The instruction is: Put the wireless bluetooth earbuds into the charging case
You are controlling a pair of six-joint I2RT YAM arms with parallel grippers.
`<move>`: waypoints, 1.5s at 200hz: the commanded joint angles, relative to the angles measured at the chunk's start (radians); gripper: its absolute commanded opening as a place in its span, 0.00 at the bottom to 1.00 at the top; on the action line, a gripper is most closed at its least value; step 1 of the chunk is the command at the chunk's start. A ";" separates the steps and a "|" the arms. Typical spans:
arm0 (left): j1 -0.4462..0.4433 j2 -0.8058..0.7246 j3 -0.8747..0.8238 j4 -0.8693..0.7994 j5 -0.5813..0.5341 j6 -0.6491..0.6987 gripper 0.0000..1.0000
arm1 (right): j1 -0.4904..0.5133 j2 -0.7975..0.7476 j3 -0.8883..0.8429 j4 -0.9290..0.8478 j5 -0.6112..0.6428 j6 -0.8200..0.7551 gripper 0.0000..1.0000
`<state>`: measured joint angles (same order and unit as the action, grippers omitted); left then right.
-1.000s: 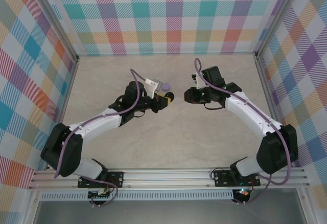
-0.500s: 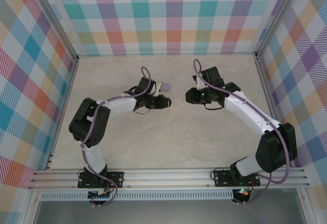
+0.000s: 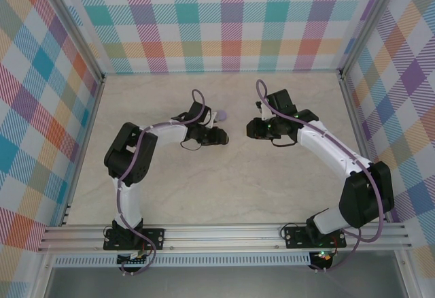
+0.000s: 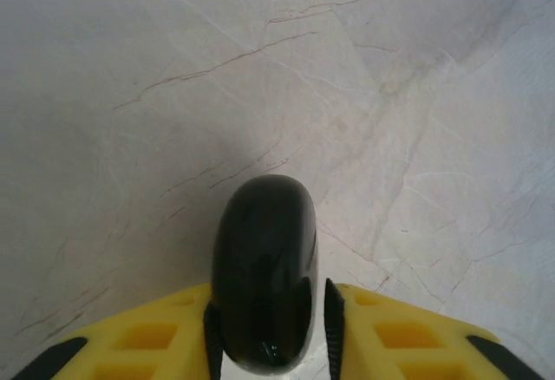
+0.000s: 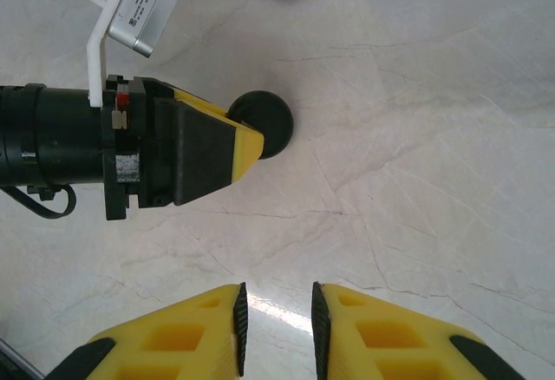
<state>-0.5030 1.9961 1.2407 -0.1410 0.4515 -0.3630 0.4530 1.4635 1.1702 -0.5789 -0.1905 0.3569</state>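
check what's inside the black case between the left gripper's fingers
The black case is closed: only its glossy shell shows, between the left gripper's yellow fingers. Its inside is covered, so any earbuds in it cannot be seen.

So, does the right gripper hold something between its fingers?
No, the gap between the yellow fingers of the right gripper is empty, and the bare table shows through it.
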 commanded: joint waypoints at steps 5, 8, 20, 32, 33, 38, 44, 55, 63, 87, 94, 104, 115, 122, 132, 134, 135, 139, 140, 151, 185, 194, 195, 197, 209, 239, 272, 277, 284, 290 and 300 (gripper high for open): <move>0.009 0.013 0.023 -0.065 -0.033 0.004 0.52 | 0.003 0.011 -0.015 -0.026 0.023 -0.009 0.29; 0.010 0.010 0.021 -0.066 -0.034 0.007 0.54 | 0.003 0.011 -0.015 -0.027 0.027 -0.010 0.29; 0.010 -0.005 0.019 -0.080 -0.055 0.024 0.62 | 0.003 0.011 -0.016 -0.029 0.048 -0.011 0.29; 0.009 -0.029 0.018 -0.108 -0.092 0.048 0.68 | 0.003 0.006 -0.020 -0.030 0.083 -0.006 0.29; 0.010 -0.032 0.018 -0.113 -0.096 0.051 0.69 | 0.003 0.006 -0.020 -0.030 0.086 -0.005 0.29; 0.010 -0.045 0.018 -0.126 -0.118 0.060 0.71 | 0.003 0.003 -0.022 -0.031 0.105 -0.004 0.30; 0.009 -0.063 0.017 -0.156 -0.143 0.073 0.74 | 0.003 0.000 -0.025 -0.029 0.130 -0.003 0.30; 0.009 -0.099 0.011 -0.193 -0.187 0.095 0.78 | 0.003 -0.005 -0.030 -0.030 0.181 0.000 0.32; 0.011 -0.131 0.003 -0.210 -0.214 0.110 0.81 | 0.001 -0.006 -0.033 -0.029 0.227 -0.001 0.32; 0.014 -0.236 -0.032 -0.247 -0.301 0.151 0.84 | 0.000 -0.006 -0.043 -0.027 0.403 0.008 0.35; 0.018 -0.266 -0.045 -0.256 -0.329 0.160 0.84 | 0.000 -0.008 -0.049 -0.021 0.455 0.008 0.36; 0.020 -0.306 -0.060 -0.270 -0.369 0.174 0.84 | -0.001 -0.012 -0.063 -0.004 0.514 0.001 0.36; 0.027 -0.346 -0.078 -0.283 -0.411 0.192 0.84 | -0.005 -0.012 -0.074 0.010 0.572 -0.012 0.36; 0.031 -0.371 -0.090 -0.287 -0.442 0.199 0.84 | -0.009 -0.012 -0.081 0.019 0.601 -0.021 0.36; 0.038 -0.406 -0.110 -0.286 -0.478 0.212 0.84 | -0.014 -0.014 -0.090 0.033 0.639 -0.040 0.36; 0.041 -0.411 -0.116 -0.285 -0.486 0.216 0.84 | -0.015 -0.015 -0.091 0.035 0.646 -0.042 0.36; 0.042 -0.415 -0.117 -0.284 -0.489 0.218 0.85 | -0.015 -0.014 -0.092 0.035 0.651 -0.043 0.36; 0.044 -0.428 -0.130 -0.281 -0.506 0.222 0.85 | -0.018 -0.017 -0.096 0.041 0.669 -0.048 0.37; 0.045 -0.431 -0.131 -0.280 -0.511 0.222 0.85 | -0.018 -0.017 -0.097 0.042 0.675 -0.049 0.37; 0.053 -0.461 -0.156 -0.271 -0.560 0.233 0.85 | -0.029 -0.028 -0.112 0.066 0.713 -0.062 0.39; 0.089 -0.509 -0.226 -0.216 -0.703 0.240 0.85 | -0.094 -0.080 -0.195 0.180 0.753 -0.097 0.40; 0.097 -0.516 -0.246 -0.194 -0.741 0.245 0.84 | -0.116 -0.091 -0.219 0.216 0.751 -0.113 0.40; 0.098 -0.517 -0.249 -0.191 -0.747 0.246 0.84 | -0.120 -0.092 -0.221 0.219 0.749 -0.115 0.41; 0.101 -0.518 -0.252 -0.186 -0.759 0.247 0.84 | -0.122 -0.093 -0.225 0.226 0.748 -0.120 0.41; 0.112 -0.526 -0.283 -0.151 -0.806 0.267 0.84 | -0.147 -0.100 -0.252 0.273 0.743 -0.147 0.41; 0.140 -0.539 -0.368 -0.030 -0.903 0.304 0.85 | -0.207 -0.122 -0.333 0.408 0.647 -0.198 0.41; 0.170 -0.541 -0.445 0.074 -1.002 0.346 0.97 | -0.263 -0.145 -0.438 0.593 0.541 -0.269 0.44; 0.177 -0.543 -0.461 0.098 -1.000 0.354 1.00 | -0.271 -0.146 -0.452 0.616 0.517 -0.277 0.45; 0.187 -0.546 -0.487 0.134 -0.991 0.367 1.00 | -0.281 -0.146 -0.467 0.646 0.488 -0.283 0.45; 0.195 -0.551 -0.509 0.167 -0.991 0.376 1.00 | -0.292 -0.144 -0.478 0.668 0.469 -0.285 0.46; 0.211 -0.558 -0.546 0.221 -0.979 0.384 1.00 | -0.309 -0.139 -0.499 0.707 0.433 -0.286 0.50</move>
<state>-0.3336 1.4792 0.7658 -0.0841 -0.4850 -0.0280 0.1764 1.3380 0.7139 -0.0486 0.3630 0.1188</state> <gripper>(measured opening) 0.998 0.466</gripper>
